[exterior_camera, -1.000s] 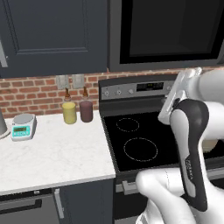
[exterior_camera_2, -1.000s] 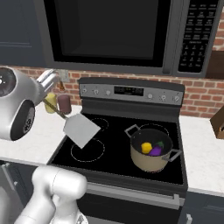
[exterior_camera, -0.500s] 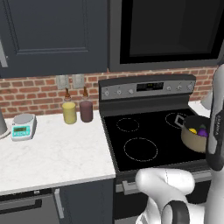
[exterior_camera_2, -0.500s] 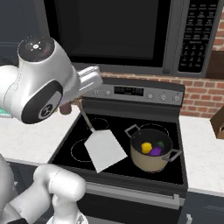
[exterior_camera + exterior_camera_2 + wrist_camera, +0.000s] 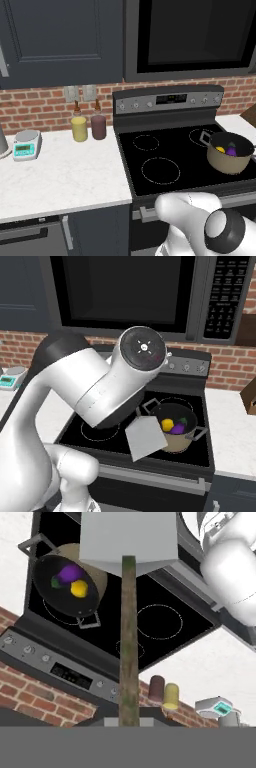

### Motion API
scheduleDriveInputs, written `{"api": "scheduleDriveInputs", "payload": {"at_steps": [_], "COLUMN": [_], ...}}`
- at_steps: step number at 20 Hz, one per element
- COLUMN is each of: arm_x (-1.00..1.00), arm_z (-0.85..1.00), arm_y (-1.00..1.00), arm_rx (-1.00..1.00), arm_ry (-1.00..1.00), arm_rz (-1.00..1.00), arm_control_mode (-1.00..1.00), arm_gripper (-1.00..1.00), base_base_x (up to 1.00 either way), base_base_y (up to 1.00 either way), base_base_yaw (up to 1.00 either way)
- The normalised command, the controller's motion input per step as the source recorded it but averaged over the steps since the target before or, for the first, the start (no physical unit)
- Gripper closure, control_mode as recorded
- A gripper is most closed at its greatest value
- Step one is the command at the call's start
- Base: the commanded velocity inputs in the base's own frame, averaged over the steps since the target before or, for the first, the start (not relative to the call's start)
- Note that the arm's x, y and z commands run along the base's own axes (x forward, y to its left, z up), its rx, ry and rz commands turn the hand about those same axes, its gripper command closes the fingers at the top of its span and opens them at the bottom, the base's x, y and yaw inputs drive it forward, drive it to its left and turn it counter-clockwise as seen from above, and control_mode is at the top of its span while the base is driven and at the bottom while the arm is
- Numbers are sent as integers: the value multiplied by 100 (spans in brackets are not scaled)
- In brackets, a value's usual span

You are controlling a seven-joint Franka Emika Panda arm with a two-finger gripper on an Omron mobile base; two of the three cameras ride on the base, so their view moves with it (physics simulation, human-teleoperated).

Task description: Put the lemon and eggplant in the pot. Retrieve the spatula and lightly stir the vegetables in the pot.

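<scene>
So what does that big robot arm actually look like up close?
The arm is made of thick, glossy white rounded segments, like fat tubes joined end to end. One joint ends in a flat grey round cap with a small mark at its centre, and there are dark bands where segments meet. No loose cables show.

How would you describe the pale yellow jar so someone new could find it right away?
Start at the black stove and move left onto the white counter. Against the brick wall stand two small jars side by side. The pale yellow jar is the left one; its neighbour, the maroon jar, stands nearer the stove.
</scene>
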Motion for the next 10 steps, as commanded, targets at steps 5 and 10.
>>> {"api": "scheduleDriveInputs", "payload": {"at_steps": [5, 10], "arm_x": [35, 55], "arm_z": [-6, -9], "arm_y": [-61, -46], "arm_rx": [14, 16], "arm_ry": [-20, -7], "arm_rz": [9, 5], "arm_control_mode": [-100, -100], "arm_gripper": [100, 100], "base_base_x": [0, 0], "base_base_y": [0, 0], "base_base_yaw": [0, 0]}}
